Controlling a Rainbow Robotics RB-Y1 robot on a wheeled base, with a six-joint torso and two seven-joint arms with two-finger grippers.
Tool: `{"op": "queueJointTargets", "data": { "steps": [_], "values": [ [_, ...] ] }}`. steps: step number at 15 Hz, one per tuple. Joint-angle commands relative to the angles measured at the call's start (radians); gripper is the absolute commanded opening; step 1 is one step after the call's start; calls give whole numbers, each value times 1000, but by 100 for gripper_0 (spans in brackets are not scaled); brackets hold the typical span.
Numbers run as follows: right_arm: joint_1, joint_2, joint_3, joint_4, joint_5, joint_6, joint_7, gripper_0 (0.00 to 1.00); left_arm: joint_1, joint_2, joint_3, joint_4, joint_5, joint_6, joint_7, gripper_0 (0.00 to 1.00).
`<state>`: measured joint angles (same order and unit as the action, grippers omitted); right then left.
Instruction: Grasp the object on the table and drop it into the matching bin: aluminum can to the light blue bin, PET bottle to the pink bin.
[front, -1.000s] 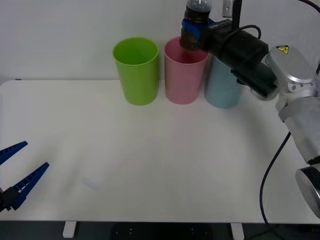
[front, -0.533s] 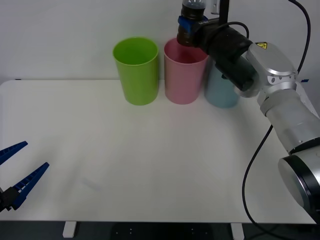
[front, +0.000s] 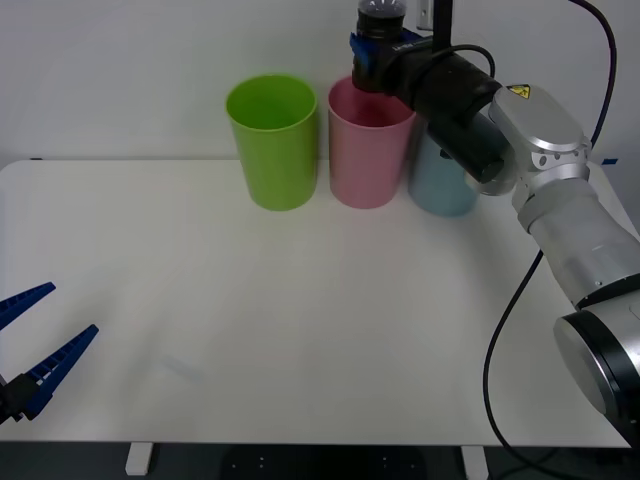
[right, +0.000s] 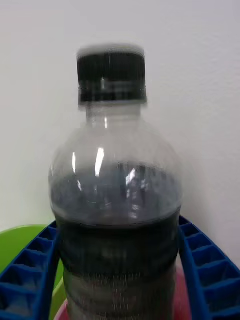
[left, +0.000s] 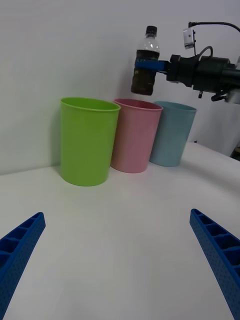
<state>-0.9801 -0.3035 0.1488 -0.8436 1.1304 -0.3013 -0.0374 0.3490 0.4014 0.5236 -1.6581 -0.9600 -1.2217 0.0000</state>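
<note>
Right gripper (front: 366, 55) opening to release PET bottle (front: 381, 20), upright above pink bin (front: 366, 150), top centre of frame. Grasp and carry done; release under way. Bottle top cut off by frame edge; bin interior unseen. Left gripper (front: 22, 350) parked, spread, lower left over desk (front: 300, 320).

Plain white wall (front: 150, 60) fills the space behind the work surface, unmarked, evenly lit with soft shadows. Furniture: 1 large white table (front: 300, 330) with rounded corners, its back edge close to the wall. Below the table's front edge, dark floor (front: 300, 465) and 2 white frame pieces (front: 138, 459) are visible.
</note>
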Motion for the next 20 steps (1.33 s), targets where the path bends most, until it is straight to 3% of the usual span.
{"op": "queueJointTargets", "data": {
  "steps": [1, 7, 12, 20],
  "values": [
    [0, -5, 0, 0, -3, -15, 11, 100, 0, 0, 0, 0, 0, 0, 0, 100],
    [40, -59, -3, -20, -60, -133, 30, 100, 0, 0, 0, 0, 0, 0, 0, 100],
    [184, -123, 0, -198, -84, -151, 19, 100, 0, 0, 0, 0, 0, 0, 0, 100],
    [452, -289, 0, -443, -199, -246, 51, 100, 0, 0, 0, 0, 0, 0, 0, 100]
  ]
}}
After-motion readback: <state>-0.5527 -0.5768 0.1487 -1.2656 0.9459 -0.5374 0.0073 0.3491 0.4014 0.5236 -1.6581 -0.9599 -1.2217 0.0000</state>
